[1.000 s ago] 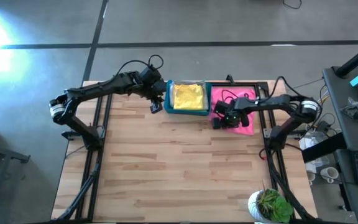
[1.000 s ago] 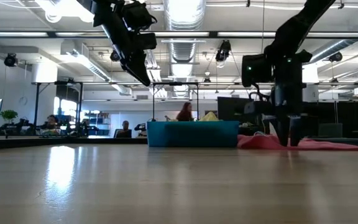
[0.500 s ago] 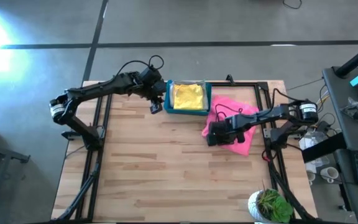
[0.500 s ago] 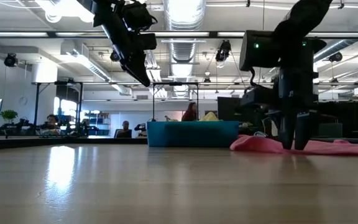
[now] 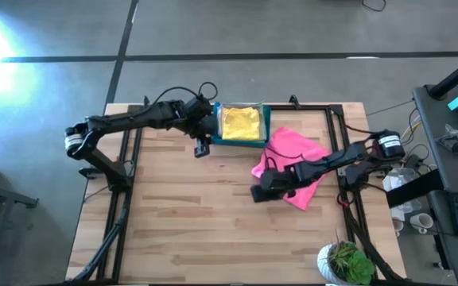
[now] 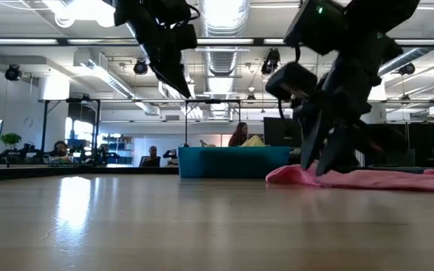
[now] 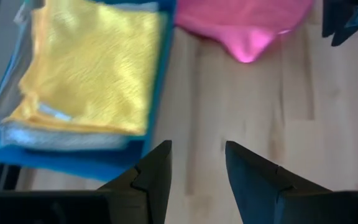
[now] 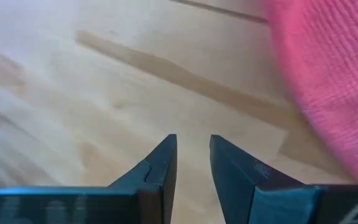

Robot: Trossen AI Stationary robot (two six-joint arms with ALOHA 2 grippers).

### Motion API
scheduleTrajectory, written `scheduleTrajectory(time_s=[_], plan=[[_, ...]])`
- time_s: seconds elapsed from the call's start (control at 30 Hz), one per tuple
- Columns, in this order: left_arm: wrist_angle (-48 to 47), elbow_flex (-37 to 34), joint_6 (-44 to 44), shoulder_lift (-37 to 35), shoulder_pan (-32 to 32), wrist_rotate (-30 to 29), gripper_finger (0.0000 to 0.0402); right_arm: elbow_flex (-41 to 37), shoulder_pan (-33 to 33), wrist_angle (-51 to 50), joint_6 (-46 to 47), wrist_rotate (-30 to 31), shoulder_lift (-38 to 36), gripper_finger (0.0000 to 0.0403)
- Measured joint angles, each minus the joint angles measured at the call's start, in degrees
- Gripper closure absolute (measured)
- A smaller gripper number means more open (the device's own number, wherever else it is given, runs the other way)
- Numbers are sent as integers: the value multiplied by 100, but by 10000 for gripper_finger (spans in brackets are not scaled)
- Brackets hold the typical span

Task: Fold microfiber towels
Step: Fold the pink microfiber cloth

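Observation:
A pink towel (image 5: pixel 293 155) lies crumpled and spread on the wood, right of centre, its edge flat on the table (image 6: pixel 368 179). A yellow towel (image 5: pixel 241 123) sits in the blue bin (image 5: pixel 215 127) at the far middle. My right gripper (image 5: pixel 257 193) hangs low at the pink towel's near-left edge, open a little, with bare wood showing between its fingers (image 8: pixel 192 138). My left gripper (image 5: pixel 203 149) hovers open above the table by the bin's near-left corner, with nothing between its fingers (image 7: pixel 197 146). My right gripper slants down at the near-left edge of the pink towel (image 8: pixel 334 81). Nothing lies between its fingers, and I cannot tell whether a finger's side touches the cloth.
A potted plant (image 5: pixel 347 262) stands at the near right corner. Black frame rails run along both sides of the table. Bare wood (image 5: pixel 181 214) spreads over the middle and the near half.
My right gripper has swung toward the table's near edge and left, turning at the wrist as it went. The pink towel has slid with it away from the bin, and its near-left corner is drawn out toward the table's middle. My left gripper has shifted slightly toward the near edge.

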Motion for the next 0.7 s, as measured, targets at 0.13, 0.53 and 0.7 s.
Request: scheduleTrajectory(time_s=[0.13,0.53,0.7], plan=[[112,0,9,89,-252,1,267,196,257,-190,-36,604,-292,314],[887,0,-6,359,-720,-2,267,1075,564,-2039,-1031,2128,-1622,314],[1322,2,99,448,-815,-265,267,1310,679,-2771,-1334,2321,-2099,314]])
